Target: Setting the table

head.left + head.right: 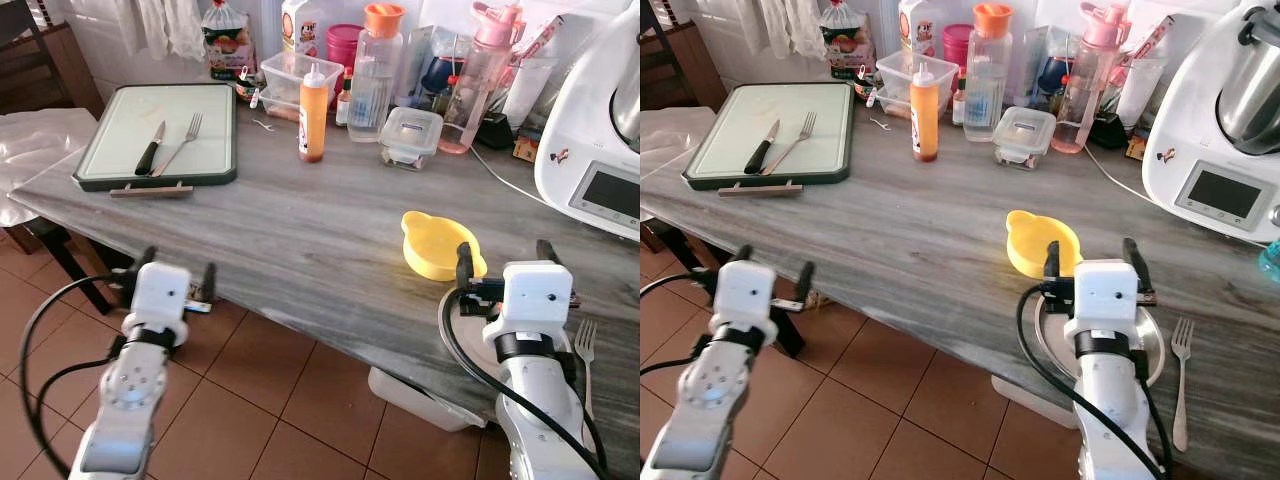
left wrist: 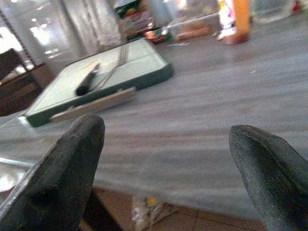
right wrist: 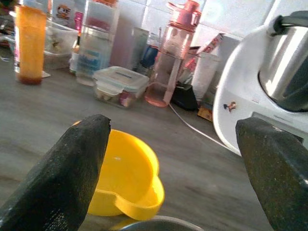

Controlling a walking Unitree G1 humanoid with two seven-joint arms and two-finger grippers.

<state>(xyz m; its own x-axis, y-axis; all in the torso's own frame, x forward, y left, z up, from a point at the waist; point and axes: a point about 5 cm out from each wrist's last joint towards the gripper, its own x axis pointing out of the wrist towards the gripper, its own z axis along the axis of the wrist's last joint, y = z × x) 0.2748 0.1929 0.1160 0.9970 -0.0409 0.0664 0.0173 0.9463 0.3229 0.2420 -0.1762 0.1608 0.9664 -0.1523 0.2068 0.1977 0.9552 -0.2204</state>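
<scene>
Grey counter (image 1: 300,230), yellow bowl (image 1: 435,243) beyond spread right claw (image 1: 507,264) (left claw (image 1: 177,280) likewise)

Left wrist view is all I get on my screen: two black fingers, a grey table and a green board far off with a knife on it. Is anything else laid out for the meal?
Observer: Yes. A yellow bowl sits near the table's front edge, just ahead of the right gripper.
Operator: Any plate?
Observer: A silver plate lies under the right arm, beside that bowl.
Operator: And cutlery there?
Observer: One fork lies just right of the plate. A second fork rests on the green board next to the knife.
</scene>
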